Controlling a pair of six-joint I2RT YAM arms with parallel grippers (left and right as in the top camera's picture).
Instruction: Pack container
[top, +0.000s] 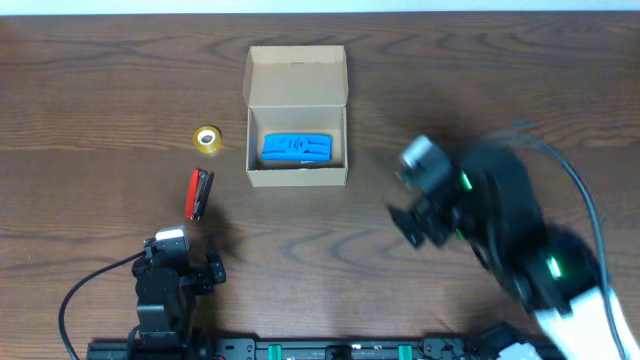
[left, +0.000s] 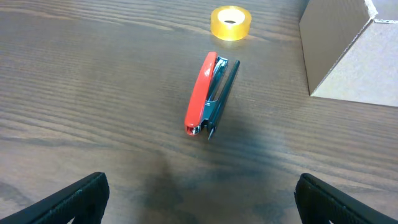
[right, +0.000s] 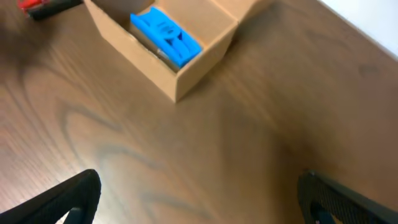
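The tan cardboard container (top: 296, 178) stands open at the table's middle back, its flap lid up behind it. A blue plastic piece (top: 296, 148) lies inside it. The right wrist view also shows the container (right: 200, 61) and the blue piece (right: 165, 36). A red stapler (top: 199, 193) lies left of the box, and it shows in the left wrist view (left: 208, 94). A yellow tape roll (top: 207, 138) lies behind it. My left gripper (top: 186, 262) is open and empty, near the front edge, short of the stapler. My right gripper (top: 412, 205) is open and empty, right of the box, blurred.
The dark wood table's far edge (top: 320, 12) meets a white surface at the back. Cables trail from both arms at the front. The box corner (left: 348, 56) stands at the right of the left wrist view.
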